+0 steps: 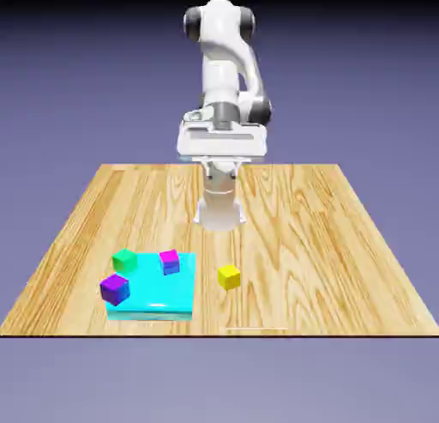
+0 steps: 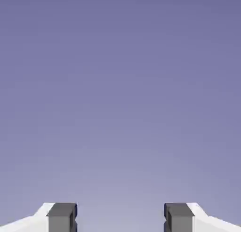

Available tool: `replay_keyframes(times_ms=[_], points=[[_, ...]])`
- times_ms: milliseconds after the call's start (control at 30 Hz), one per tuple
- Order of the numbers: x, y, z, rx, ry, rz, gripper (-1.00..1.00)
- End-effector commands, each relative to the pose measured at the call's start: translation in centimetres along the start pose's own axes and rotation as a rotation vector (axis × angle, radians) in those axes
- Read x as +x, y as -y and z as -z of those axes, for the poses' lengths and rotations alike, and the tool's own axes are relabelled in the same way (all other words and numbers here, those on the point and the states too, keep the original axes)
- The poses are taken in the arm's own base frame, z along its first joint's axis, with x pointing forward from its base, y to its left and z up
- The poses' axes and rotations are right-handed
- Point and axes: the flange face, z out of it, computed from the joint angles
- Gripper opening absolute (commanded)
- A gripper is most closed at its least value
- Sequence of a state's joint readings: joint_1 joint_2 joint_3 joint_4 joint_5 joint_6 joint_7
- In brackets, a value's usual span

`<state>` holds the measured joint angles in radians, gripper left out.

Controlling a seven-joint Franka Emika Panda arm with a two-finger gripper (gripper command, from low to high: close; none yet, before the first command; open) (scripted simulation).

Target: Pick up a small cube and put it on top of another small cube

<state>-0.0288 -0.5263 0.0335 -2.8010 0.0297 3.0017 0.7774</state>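
Nearest the table's front edge lies a flat cyan slab [image 1: 163, 303], toward the exterior view's left. Three small cubes sit on or at it: a purple cube [image 1: 114, 288] at its front-left corner, a green cube [image 1: 124, 260] at its back-left corner, and a magenta cube [image 1: 170, 262] on its top face, near the back edge. All three stand apart from one another. Whether the purple and green cubes rest wholly on the slab or overhang its edge, I cannot tell.

Just beside the slab, to the exterior view's right, a yellow cube [image 1: 228, 277] rests alone on the bare wood, apart from the slab and from the other cubes.

Farther back, the wooden table [image 1: 326, 241] runs clear to my base, well in front of its far edge. My arm [image 1: 225, 61] rises there and folds over, with my hand held well above the table and behind all four cubes. No cube lies under it or touches it.

Along my gripper [image 2: 120, 218], the hand view shows two grey fingertips [image 2: 62, 217] at the bottom edge, standing well apart, with only the plain blue-violet backdrop between and beyond them. My jaws are spread wide and hold nothing. No cube and no part of the table appears in that view.
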Motion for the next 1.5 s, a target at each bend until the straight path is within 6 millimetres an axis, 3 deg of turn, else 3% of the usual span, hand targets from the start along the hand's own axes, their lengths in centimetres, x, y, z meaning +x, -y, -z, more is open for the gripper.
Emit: replay_keyframes(times_ms=[0, 300, 567, 633, 867, 900, 933, 1133, 1300, 1467], points=[[-0.2, -0.8, -1.4, -0.05, 0.032, -0.054, 0.0], [-4.0, -9.1, -12.5, -0.484, 0.325, -0.584, 0.0], [-10.6, -15.2, -18.5, -0.842, 0.623, -1.085, 0.0], [-11.0, -15.4, -18.7, -0.859, 0.64, -1.109, 0.0], [-15.9, -17.7, -22.8, -0.859, 0.64, -1.109, 0.0], [-15.9, -17.7, -22.8, -0.859, 0.64, -1.109, -1.0], [-15.9, -17.7, -22.8, -0.859, 0.64, -1.109, -1.0], [-11.2, -15.5, -18.9, -0.858, 0.64, -1.109, -1.0], [-2.4, -17.0, -19.5, -0.835, 0.539, -1.441, -1.0], [6.8, -20.2, -18.7, -0.79, 0.424, -1.78, -1.0]])
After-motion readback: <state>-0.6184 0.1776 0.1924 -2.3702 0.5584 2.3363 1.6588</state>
